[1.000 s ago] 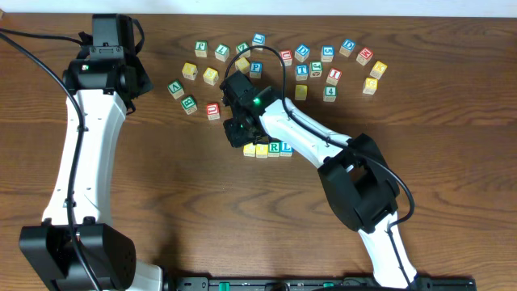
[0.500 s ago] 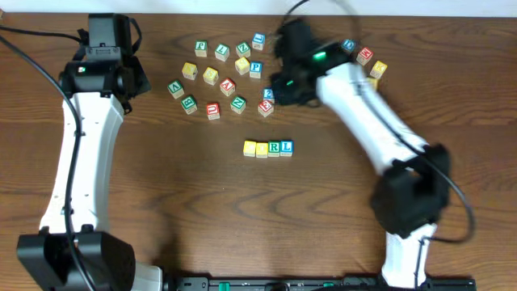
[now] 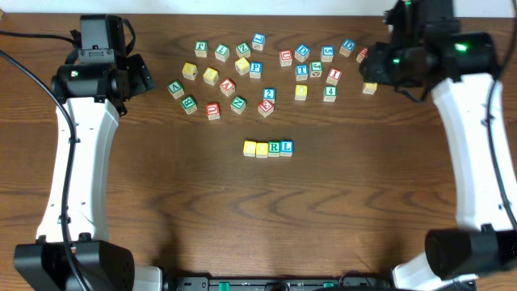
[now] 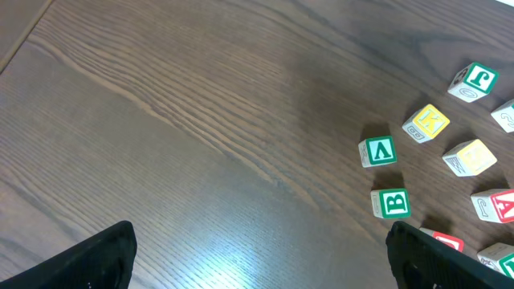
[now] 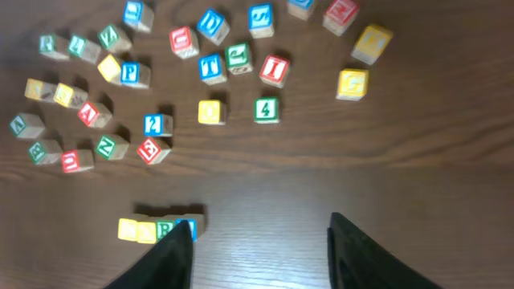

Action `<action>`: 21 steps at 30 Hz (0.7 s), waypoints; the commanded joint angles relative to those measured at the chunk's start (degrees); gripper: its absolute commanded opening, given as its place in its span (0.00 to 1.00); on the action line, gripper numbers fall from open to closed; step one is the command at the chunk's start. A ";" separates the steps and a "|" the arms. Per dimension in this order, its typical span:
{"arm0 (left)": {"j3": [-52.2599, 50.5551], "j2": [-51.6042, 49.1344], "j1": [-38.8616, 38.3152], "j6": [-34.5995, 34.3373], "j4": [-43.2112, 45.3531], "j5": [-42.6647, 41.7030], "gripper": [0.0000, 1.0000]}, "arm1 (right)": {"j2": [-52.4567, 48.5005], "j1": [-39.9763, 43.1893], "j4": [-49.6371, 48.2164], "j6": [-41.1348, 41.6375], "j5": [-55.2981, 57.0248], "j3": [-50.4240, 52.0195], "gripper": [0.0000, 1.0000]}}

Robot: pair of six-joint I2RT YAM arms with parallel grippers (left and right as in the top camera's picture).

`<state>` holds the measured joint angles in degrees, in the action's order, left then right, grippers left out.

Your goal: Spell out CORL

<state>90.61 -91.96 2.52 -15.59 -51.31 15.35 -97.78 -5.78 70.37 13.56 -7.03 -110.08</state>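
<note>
Four cubes stand in a tight row at mid-table: two yellow-topped cubes (image 3: 250, 148) (image 3: 262, 149), the green R cube (image 3: 275, 147) and the blue L cube (image 3: 287, 147). In the right wrist view the same row (image 5: 152, 230) shows low on the left, with its L end partly behind the right gripper's left fingertip (image 5: 175, 255). My right gripper (image 5: 261, 250) (image 3: 386, 69) hangs open and empty at the back right, far from the row. Over bare wood at the back left, my left gripper (image 4: 265, 265) (image 3: 136, 74) is wide open with nothing in it.
Loose letter cubes are scattered along the back, among them a blue P cube (image 3: 255, 69), a 2 cube (image 3: 269, 94) and a 4 cube (image 3: 329, 93). Green-lettered cubes (image 4: 377, 151) (image 4: 391, 202) lie just right of my left gripper.
My right arm has swung from the row up to the back right, and its jaws have opened. The left jaws have opened wide. The row of four has stayed put.
</note>
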 commanded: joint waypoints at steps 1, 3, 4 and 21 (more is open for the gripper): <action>1.01 0.57 0.20 0.55 -0.31 0.79 0.98 | 7.72 1.22 2.16 -0.52 0.02 -0.74 0.99; 1.01 0.57 0.20 0.55 -0.31 0.79 0.98 | 10.21 1.18 2.95 -0.55 0.02 -0.74 0.99; 1.01 0.57 0.20 0.55 -0.31 0.79 0.98 | 11.06 1.20 2.93 -0.57 0.02 -0.74 0.99; 1.01 0.57 0.20 0.55 -0.31 0.79 0.98 | 25.00 1.25 -3.15 -5.22 7.10 11.15 0.99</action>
<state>90.61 -91.96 2.52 -15.57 -51.31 15.38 -76.93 -4.73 72.12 12.19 -1.50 -106.43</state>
